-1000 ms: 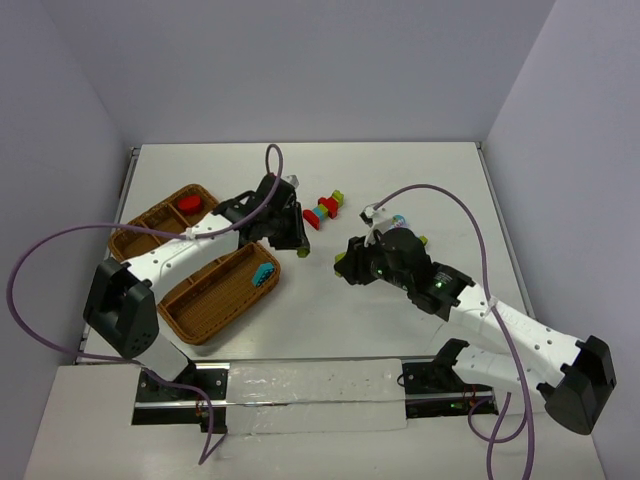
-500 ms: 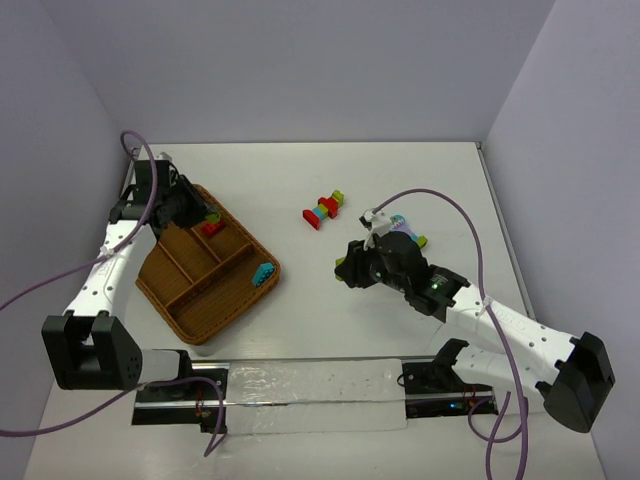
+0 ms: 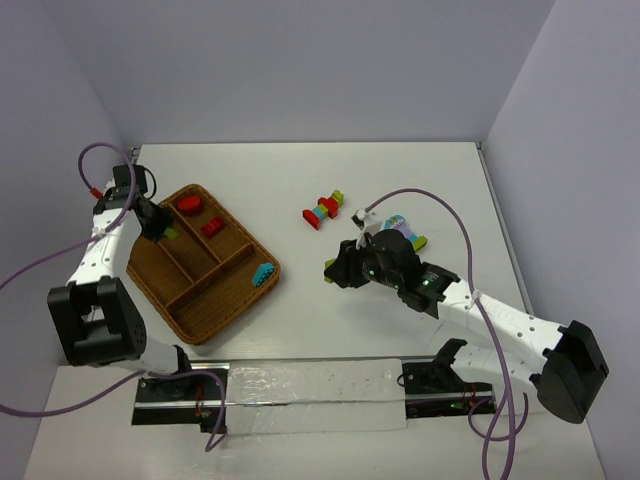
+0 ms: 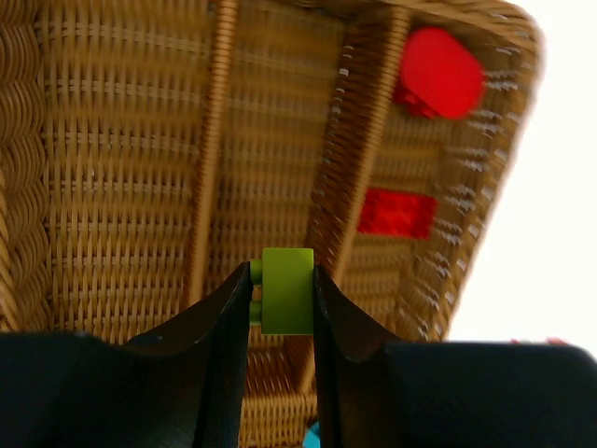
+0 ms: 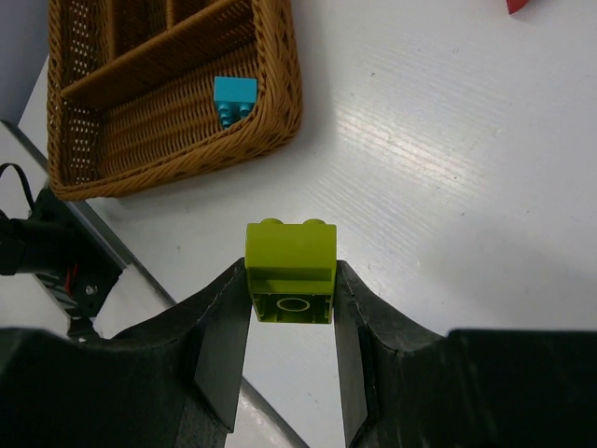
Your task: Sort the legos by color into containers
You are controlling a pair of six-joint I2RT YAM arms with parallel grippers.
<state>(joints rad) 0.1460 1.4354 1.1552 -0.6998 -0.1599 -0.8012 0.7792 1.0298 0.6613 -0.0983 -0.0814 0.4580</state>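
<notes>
- Gripping a lime-green brick (image 4: 287, 291) between its two dark fingers, our left gripper (image 4: 283, 280) is closed narrow on the piece. In the wrist view the studs point to the gripper's left.
- Beneath that gripper we see the wicker tray (image 4: 112, 140). The held brick hangs in front of one of its dividers, and we cannot tell whether it touches the weave or which compartment it is over.
- Beyond the left fingertips and to their right, in the compartment past that divider, we see a flat red brick (image 4: 398, 212). Farther on is a rounded red piece (image 4: 438, 73), and the two lie apart.
- Our right gripper (image 5: 291, 285) is likewise clamped on a second lime-green brick (image 5: 291, 257). Its fingers press both sides, the studs face away from the wrist, and the bare white table (image 5: 448, 187) is below.
- Ahead of the right gripper and to its left is a corner of the tray, where a teal brick (image 5: 233, 96) lies just inside the wall of the end compartment.
- From above, we find a multicoloured stack (image 3: 323, 210) of red, green, yellow and teal on the table, beyond the right gripper and well apart from both grippers.
- A smaller stack (image 3: 405, 228) shows just behind the right wrist, partly hidden by the arm. We read its colours as teal, purple and green, though it is too small to be sure.
</notes>
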